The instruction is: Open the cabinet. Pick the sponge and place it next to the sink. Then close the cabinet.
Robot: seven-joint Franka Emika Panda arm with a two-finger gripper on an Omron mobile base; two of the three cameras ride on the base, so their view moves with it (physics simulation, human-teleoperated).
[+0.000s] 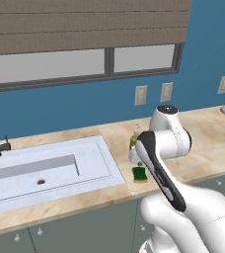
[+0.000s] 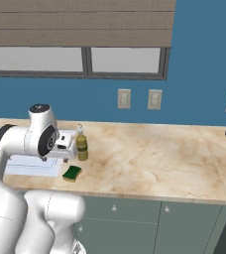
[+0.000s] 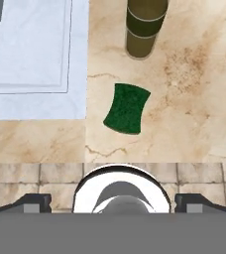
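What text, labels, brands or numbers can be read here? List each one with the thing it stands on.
None can be read.
The soap bottle shows no lettering, only plain bands.
The sponge lies green side up and unmarked, on the counter beside the sink.
The wall outlets are blank plates.
The cabinet doors carry knobs and no writing.

Olive soap bottle [image 2: 82, 146] upright on marble counter [image 2: 154, 158] — wall outlets [image 2: 124, 98] behind.
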